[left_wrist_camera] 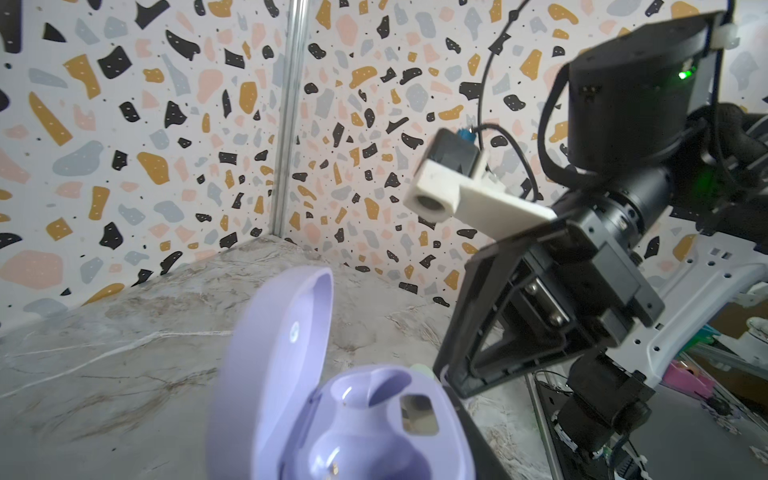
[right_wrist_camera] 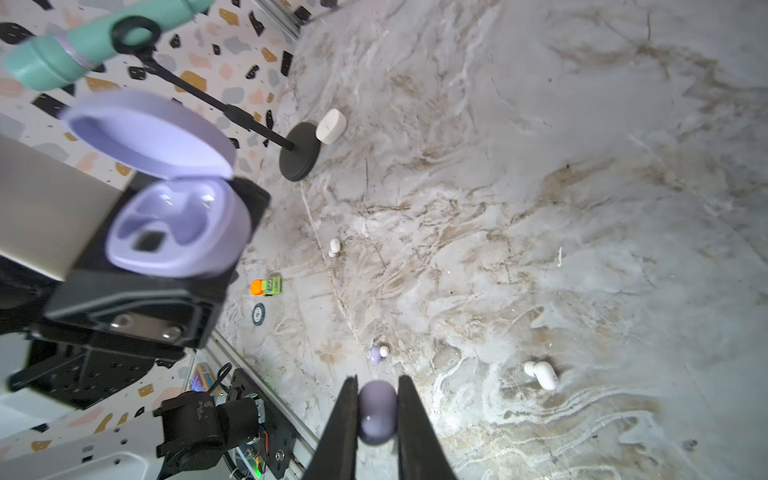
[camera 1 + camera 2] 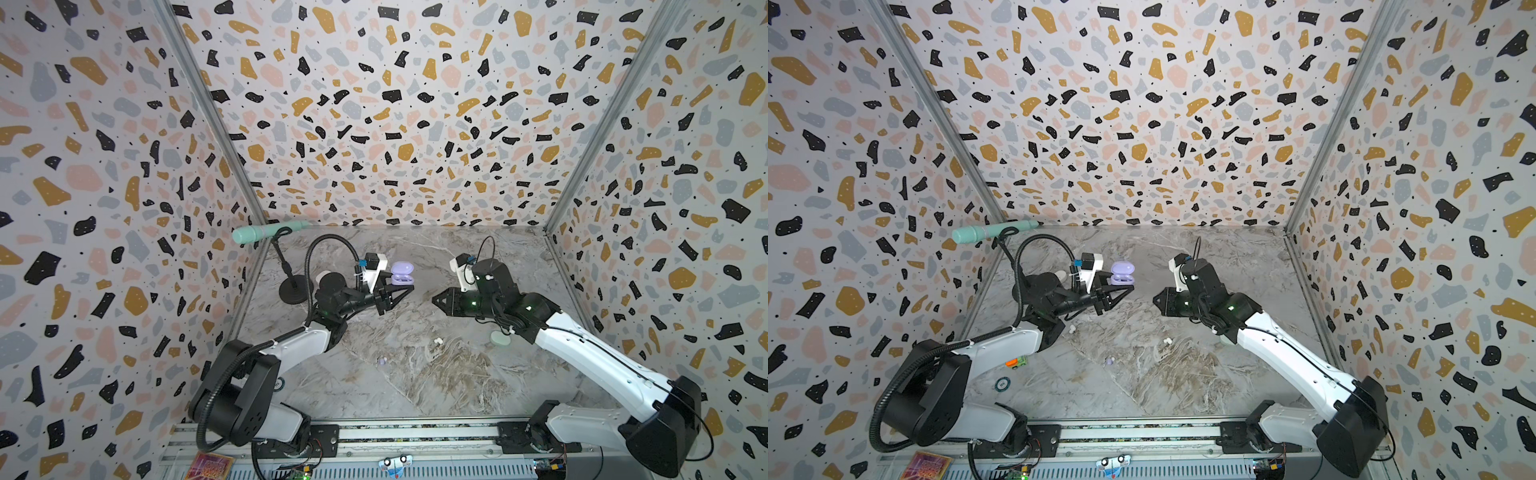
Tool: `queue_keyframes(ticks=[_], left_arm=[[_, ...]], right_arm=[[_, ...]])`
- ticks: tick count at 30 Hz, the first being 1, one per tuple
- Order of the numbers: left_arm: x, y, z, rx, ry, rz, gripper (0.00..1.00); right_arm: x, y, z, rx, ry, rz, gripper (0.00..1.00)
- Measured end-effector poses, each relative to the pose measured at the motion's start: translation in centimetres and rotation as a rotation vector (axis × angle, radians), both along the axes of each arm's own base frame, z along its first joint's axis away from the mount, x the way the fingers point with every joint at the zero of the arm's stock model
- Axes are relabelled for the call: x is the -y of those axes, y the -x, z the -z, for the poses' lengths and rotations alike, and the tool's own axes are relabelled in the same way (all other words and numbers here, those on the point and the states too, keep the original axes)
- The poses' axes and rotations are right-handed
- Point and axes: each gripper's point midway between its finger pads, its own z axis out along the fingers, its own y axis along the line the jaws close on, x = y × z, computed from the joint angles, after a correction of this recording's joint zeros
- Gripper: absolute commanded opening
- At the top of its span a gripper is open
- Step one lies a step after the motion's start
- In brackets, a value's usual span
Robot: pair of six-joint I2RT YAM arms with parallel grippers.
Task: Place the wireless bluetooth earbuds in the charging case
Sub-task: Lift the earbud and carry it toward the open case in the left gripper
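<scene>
We look into a booth whose three walls [image 3: 374,104] wear a terrazzo print of black, ochre, pink and grey chips. Bare metal strips [image 1: 289,124] join the walls at the corners. The table top [image 3: 415,386] is a grey marble pattern veined with brown and white. Along its near edge runs a metal rail [image 3: 415,432] that carries both arm bases.

Over the far middle of the table, the left gripper [image 3: 406,286] clamps the lavender charging case [image 2: 178,249]. We see its lid swung up and its two wells showing. Facing it and a little apart, the right gripper [image 3: 435,300] pinches a lavender earbud [image 2: 377,409] tight between its fingers.

The other buds lie on the marble. We find a second lavender bud [image 3: 382,360] near the middle and a white bud [image 3: 437,340] to its right. Another white bud [image 3: 1072,328] lies close to the left arm.

A closed white case [image 2: 331,126] sits just beside the round black base [image 2: 300,151] of a stand. That stand holds a mint microphone [image 3: 266,231] in the far left corner. A mint case [image 3: 500,338] peeks out from under the right arm. Near the left wall we spot a small orange-and-green toy [image 2: 266,286] and a round token [image 2: 258,313].
</scene>
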Motion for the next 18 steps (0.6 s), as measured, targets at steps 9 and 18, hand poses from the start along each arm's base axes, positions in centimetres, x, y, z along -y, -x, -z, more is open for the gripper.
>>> queue_keyframes(ticks=[9,18], left_arm=[[2.9,3.9,-0.4,0.094,-0.045,0.082,0.27],[3.9,5.1,-0.3,0.125,-0.043,0.106,0.28]], right_arm=[[0.0,1.4,-7.0,0.147,-0.112,-0.132,0.17],[-0.7,3.7,-8.2,0.143,-0.172,-0.249,0.17]])
